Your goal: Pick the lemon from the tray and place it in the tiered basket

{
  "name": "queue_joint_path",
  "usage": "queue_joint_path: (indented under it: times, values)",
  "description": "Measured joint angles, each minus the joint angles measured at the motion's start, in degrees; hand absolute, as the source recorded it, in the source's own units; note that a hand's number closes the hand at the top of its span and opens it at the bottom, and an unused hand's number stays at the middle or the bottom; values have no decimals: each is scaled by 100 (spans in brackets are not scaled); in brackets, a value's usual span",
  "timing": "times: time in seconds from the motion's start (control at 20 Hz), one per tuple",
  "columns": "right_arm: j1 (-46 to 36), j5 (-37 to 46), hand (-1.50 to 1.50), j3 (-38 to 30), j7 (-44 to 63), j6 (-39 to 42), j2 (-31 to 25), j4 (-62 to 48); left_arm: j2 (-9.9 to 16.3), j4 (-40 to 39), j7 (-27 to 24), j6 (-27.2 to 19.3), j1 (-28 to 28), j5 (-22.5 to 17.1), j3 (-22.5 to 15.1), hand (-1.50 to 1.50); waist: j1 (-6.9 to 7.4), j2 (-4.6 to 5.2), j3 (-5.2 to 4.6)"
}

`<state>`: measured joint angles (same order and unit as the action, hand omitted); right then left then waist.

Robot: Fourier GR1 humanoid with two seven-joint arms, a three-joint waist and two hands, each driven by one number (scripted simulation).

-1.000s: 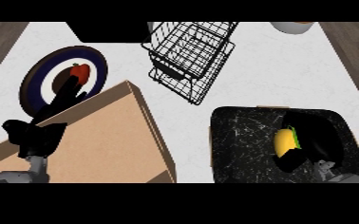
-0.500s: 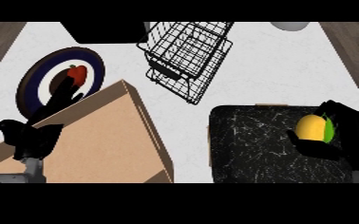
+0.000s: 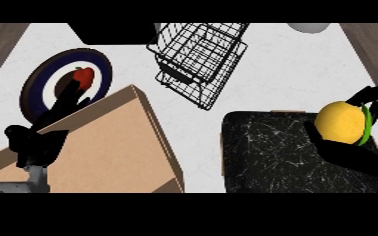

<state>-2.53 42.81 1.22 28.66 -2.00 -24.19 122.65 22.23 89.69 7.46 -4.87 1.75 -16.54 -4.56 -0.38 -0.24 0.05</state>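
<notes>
Since half a second ago: right hand sits higher and further toward the view's right edge, fingers curled round the lemon. Lemon now shows mostly unobscured, yellow with a green patch on its right side; earlier the hand covered more of it. It's over the dark marbled tray's right part, near the upper right corner; can't tell how far clear of the tray surface it is.

Left hand at lower left, roughly where it was, black fingers reaching past the tan wooden board's edge over the blue-rimmed plate. Can't tell whether its fingers are open or curled, nothing visibly held.

Tiered basket, black wire, stands at top centre, tilted as seen from here, well apart from the lemon, up and to the left of it. White counter lies bare between tray and basket.

Edges: tray's left rim is just beside the board's right edge, with a narrow strip of counter between. Board's upper corner is near the basket's lower wires. Blue-rimmed plate at left holds a red fruit and partly tucks behind the board. Dark box at top left of the basket, pale round object at top right, cut by the frame.
</notes>
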Motion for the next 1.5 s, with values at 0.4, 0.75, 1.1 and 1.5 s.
queue_joint_path:
  times: [0.4, 0.75, 1.1, 1.5]
  values:
    - [-1883, 106, 150, 708, 1475, 1023, 473, 11, -6, -26, 85, -33, 150, 45, -107, 0, 101, 15, 7]
    - [-3705, 527, 150, 1083, 2081, 1117, 1278, -1489, -26, -51, 58, -51, 185, 76, -133, 0, 138, 24, 12]
    - [-4769, 853, 150, 980, 2073, 720, 1956, -3124, -23, 46, 108, -71, 145, 95, -142, 0, 135, 30, 13]
    - [-5363, 995, 150, 699, 1935, 273, 2307, -4600, -30, 61, 153, -97, 156, 121, -149, 0, 124, 30, 22]
